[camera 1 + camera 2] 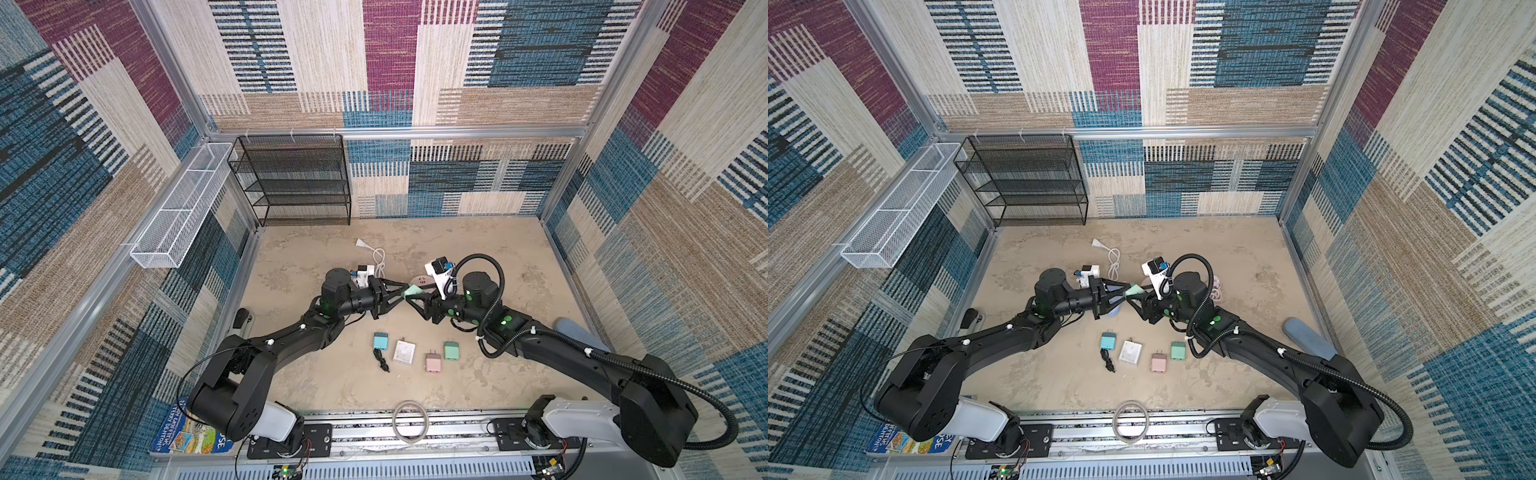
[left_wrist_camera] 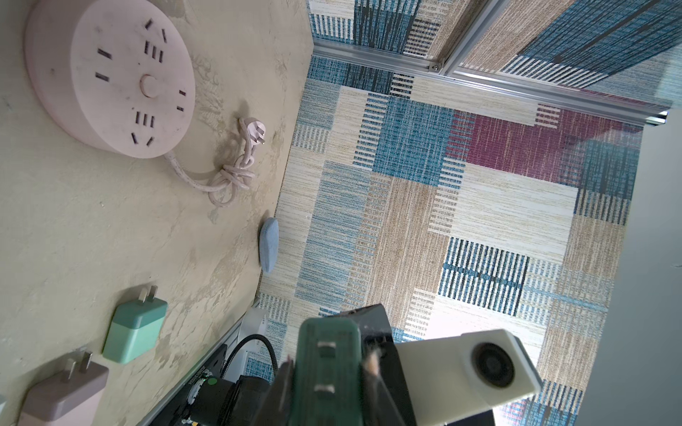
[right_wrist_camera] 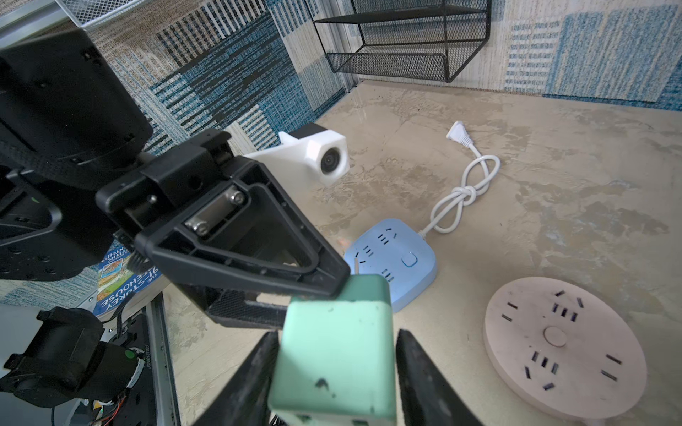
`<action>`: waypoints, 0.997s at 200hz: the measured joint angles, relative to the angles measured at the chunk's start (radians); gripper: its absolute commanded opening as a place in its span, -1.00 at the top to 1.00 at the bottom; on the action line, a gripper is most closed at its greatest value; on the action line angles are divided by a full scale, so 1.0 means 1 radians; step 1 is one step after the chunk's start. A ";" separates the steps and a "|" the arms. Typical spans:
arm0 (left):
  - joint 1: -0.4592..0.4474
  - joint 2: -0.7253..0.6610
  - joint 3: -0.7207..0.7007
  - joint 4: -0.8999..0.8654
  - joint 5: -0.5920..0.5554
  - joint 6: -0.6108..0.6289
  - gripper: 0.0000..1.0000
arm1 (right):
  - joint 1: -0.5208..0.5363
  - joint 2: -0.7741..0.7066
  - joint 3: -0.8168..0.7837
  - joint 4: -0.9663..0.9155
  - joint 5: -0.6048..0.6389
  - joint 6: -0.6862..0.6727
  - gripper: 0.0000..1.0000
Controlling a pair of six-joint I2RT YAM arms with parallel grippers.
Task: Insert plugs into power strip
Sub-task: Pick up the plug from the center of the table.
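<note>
Left gripper (image 1: 404, 292) was clenched on the held mint green plug (image 1: 413, 291), up in the air over the middle of the desk (image 1: 519, 249). My right gripper (image 1: 415, 297) faced it head-on, and its fingers (image 3: 424, 387) flanked the paler end of that same plug. I could not tell whether they pressed on it or only stood beside it.

Beneath the two grippers, the round pink power strip (image 3: 564, 346) lay flat a little toward the right edge. The blue power strip (image 3: 395, 258) lay just beside it on the side toward the left edge.

Nearer the front edge, four plugs lay apart in a row, prongs toward the far edge. From left edge to right they were the teal plug (image 1: 380, 340) with its black cord (image 1: 381, 360), the white plug (image 1: 404, 352), the pink plug (image 1: 433, 362) and the second mint green plug (image 1: 451, 350).
</note>
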 measured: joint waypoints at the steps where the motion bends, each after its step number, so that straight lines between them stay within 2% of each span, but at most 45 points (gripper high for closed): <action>1: 0.000 0.001 0.000 0.000 0.000 0.000 1.00 | 0.000 0.000 0.000 0.000 0.000 0.000 -0.07; 13: 0.000 0.005 0.000 0.003 0.000 0.000 1.00 | 0.000 0.003 0.003 0.000 0.000 0.000 -0.04; 24: 0.000 0.008 0.000 0.005 0.003 -0.003 1.00 | 0.000 0.005 0.006 -0.005 0.003 0.000 0.09; 38: 0.000 0.009 0.000 0.006 0.002 -0.011 1.00 | -0.001 0.008 0.011 -0.008 0.005 -0.004 0.39; 60: 0.000 0.018 0.000 -0.001 -0.004 -0.027 1.00 | -0.001 0.017 0.016 -0.023 0.008 -0.023 0.98; 68: 0.001 0.023 -0.001 0.000 -0.005 -0.027 0.99 | -0.001 0.023 0.023 -0.030 0.008 -0.021 1.00; 76: 0.001 0.029 -0.001 0.005 -0.005 -0.026 0.64 | -0.001 0.029 0.031 -0.040 0.011 -0.019 1.00; 81: 0.002 0.034 -0.001 0.008 -0.005 -0.026 0.03 | -0.001 0.032 0.038 -0.050 0.013 -0.018 1.00; 83: 0.002 0.035 -0.001 0.009 -0.004 -0.026 -0.12 | -0.001 0.034 0.041 -0.057 0.014 -0.016 1.00; 85: 0.003 0.037 -0.001 0.009 -0.004 -0.026 -0.37 | -0.001 0.036 0.045 -0.064 0.015 -0.015 1.00; 91: 0.004 0.042 0.000 0.011 -0.003 -0.024 -0.89 | 0.000 0.043 0.060 -0.088 0.020 -0.012 1.00; 94: 0.005 0.045 0.002 0.011 -0.003 -0.019 -0.99 | 0.000 0.046 0.068 -0.099 0.023 -0.008 1.00; 117: 0.026 0.043 0.026 -0.073 0.005 0.076 -0.99 | 0.000 0.082 0.169 -0.188 0.043 0.038 1.00; 139: 0.061 0.007 0.086 -0.286 -0.018 0.229 -0.99 | -0.003 0.142 0.298 -0.310 0.064 0.078 1.00; 178: 0.071 -0.087 0.296 -0.794 -0.192 0.585 -0.99 | -0.051 0.278 0.523 -0.507 0.086 0.137 1.00; 199: 0.069 -0.146 0.364 -1.002 -0.304 0.734 -1.00 | -0.079 0.348 0.629 -0.581 0.085 0.144 1.00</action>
